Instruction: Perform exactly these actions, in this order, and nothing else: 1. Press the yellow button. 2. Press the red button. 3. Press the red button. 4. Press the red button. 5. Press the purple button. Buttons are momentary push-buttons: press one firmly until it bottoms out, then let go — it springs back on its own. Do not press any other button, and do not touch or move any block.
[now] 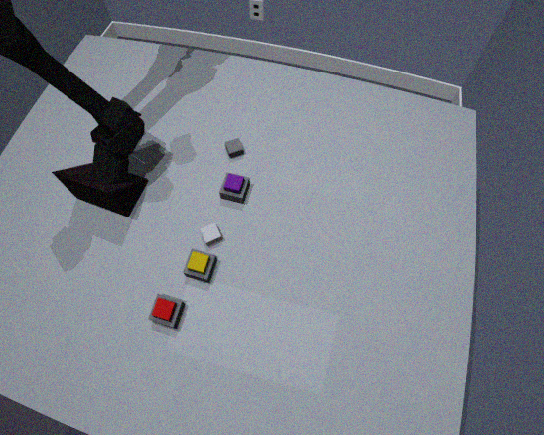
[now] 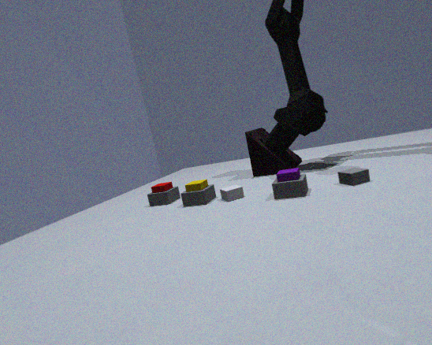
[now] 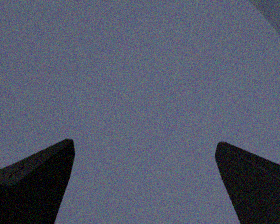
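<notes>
My gripper (image 1: 103,193) (image 2: 272,159) (image 3: 147,150) is open, with nothing between its fingers in the wrist view. It is raised high, out of the top view, away from all the buttons. The yellow button (image 1: 199,261) (image 2: 196,185) is between the other two buttons, on a grey base. The red button (image 1: 164,309) (image 2: 162,187) is nearest the bottom of the top view. The purple button (image 1: 234,183) (image 2: 288,174) is to the right of the arm's base there. All three caps stand raised. The wrist view shows no button.
A white block (image 1: 210,233) (image 2: 232,193) lies between the yellow and purple buttons, close to the yellow one. A dark grey block (image 1: 234,147) (image 2: 353,176) lies beyond the purple button in the top view. A low white rail (image 1: 290,54) runs along the table's far edge.
</notes>
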`<act>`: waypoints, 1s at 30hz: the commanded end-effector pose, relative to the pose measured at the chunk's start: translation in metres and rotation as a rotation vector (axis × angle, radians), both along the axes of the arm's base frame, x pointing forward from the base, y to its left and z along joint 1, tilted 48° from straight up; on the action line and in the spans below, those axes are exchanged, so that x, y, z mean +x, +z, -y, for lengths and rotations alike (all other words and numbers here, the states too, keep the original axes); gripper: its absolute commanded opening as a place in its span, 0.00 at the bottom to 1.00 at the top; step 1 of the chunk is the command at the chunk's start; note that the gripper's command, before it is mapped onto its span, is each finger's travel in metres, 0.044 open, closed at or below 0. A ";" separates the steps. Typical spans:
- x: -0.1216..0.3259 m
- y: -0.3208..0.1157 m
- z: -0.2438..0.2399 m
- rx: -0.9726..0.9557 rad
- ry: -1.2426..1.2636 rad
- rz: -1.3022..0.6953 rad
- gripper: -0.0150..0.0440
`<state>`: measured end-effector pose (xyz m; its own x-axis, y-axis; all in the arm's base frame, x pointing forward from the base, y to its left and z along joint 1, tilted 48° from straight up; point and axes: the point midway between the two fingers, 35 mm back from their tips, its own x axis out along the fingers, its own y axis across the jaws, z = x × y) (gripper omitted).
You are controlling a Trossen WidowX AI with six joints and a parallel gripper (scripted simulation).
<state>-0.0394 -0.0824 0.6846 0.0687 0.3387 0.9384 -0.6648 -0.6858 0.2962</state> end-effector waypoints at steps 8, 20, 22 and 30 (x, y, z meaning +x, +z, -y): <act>0.032 -0.006 -0.098 -0.244 -0.281 0.004 0.93; 0.150 -0.067 -0.230 -0.755 -0.694 -0.015 0.93; 0.174 -0.082 -0.243 -0.846 -0.747 -0.021 0.93; 0.270 -0.160 -0.272 -1.220 -0.901 -0.056 0.93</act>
<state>0.1863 0.1794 0.5644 0.6334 0.7284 0.2614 -0.7476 0.4887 0.4498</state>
